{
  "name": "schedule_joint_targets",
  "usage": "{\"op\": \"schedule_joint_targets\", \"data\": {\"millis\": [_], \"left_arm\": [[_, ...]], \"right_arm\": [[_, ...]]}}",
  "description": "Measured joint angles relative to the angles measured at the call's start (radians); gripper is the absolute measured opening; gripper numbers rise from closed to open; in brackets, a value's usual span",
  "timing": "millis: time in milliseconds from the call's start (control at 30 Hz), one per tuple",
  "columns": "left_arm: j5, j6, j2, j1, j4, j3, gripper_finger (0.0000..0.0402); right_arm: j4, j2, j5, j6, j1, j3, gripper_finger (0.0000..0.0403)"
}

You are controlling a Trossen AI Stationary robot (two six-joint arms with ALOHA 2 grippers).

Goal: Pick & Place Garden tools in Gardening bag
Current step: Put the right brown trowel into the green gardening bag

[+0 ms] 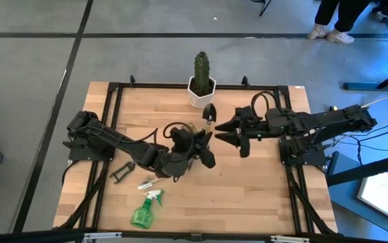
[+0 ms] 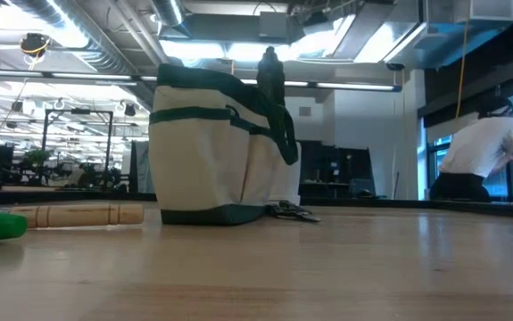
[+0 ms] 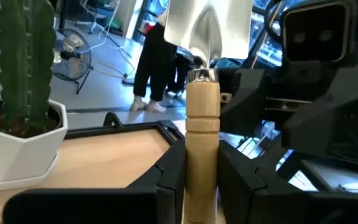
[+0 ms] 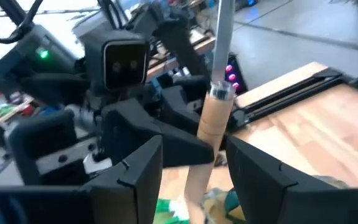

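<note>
Two wrist views | left gripper [image 3: 200, 180] clamped on trowel [image 3: 202, 124] | right gripper [image 4: 191, 168] apart just short of its handle

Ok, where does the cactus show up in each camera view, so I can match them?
High view: the cactus stands at the table's far edge, near the middle.
Low view: near the middle, partly hidden behind the bag.
Left wrist view: at the picture's left, in its white pot, beside the wooden-handled trowel.
Right wrist view: not in it.
Shared landmark: the black frame rail running by the pot.
</note>
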Motion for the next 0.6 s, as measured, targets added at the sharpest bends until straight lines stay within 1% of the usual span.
{"op": "schedule_joint_targets", "data": {"millis": [67, 233, 600], "left_arm": [[0.003, 0.001, 0.006, 0.009, -0.007, 0.000, 0.0058], [0.036, 0.001, 0.007, 0.025, -0.031, 0.000, 0.0058], [0.063, -0.003, 0.007, 0.032, -0.046, 0.000, 0.0058]], "right_arm": [[0.023, 0.010, 0.024, -0.005, -0.003, 0.000, 0.0179], [0.039, 0.034, 0.033, -0.028, -0.015, 0.000, 0.0179], [0.080, 0.080, 0.028, -0.031, -0.052, 0.000, 0.0179]]}}
